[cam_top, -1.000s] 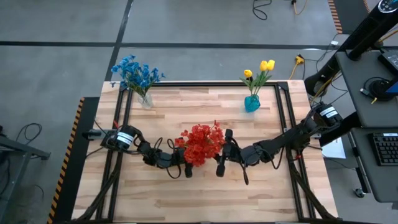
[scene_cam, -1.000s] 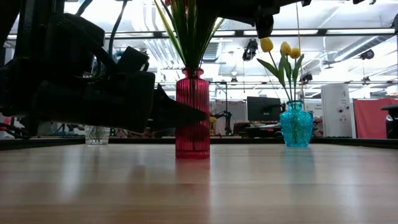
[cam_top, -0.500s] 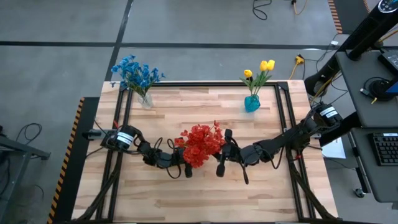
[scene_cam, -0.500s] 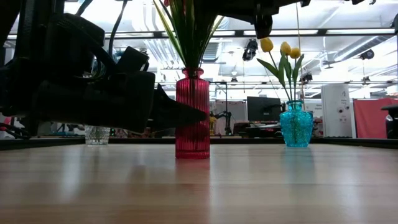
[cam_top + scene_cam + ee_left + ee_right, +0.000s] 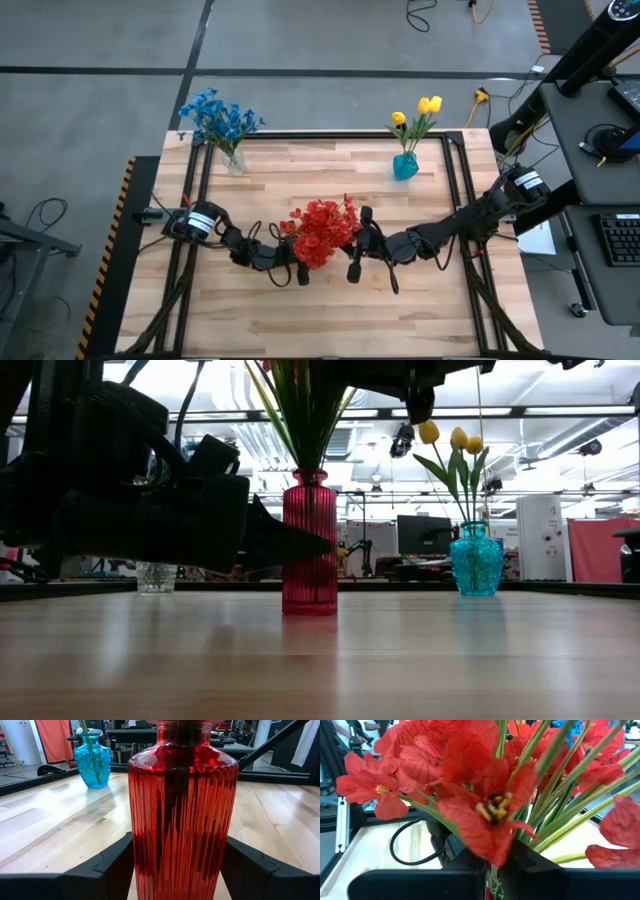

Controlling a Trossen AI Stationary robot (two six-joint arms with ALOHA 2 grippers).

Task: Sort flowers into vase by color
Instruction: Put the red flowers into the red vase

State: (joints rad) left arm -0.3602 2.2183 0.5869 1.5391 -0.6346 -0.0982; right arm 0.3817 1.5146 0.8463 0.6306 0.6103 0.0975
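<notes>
My left gripper [image 5: 300, 268] clasping centre vase [image 5: 182, 810]; my right gripper [image 5: 357, 255] gripping its flowers [image 5: 322, 230]; two other vases [image 5: 405, 165] standing behind.

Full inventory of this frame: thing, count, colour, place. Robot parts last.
red flowers: one bunch, red, in the red vase at table centre
red vase: 1, red ribbed glass, table centre
blue flowers: one bunch, blue, in the clear vase
clear vase: 1, clear, far left corner
yellow flowers: 3 buds, yellow, in the teal vase
teal vase: 1, teal, far right
table: 1, light wood
left end effector: dark, fingers either side of the red vase
right end effector: dark, shut, beside the red flowers
</notes>
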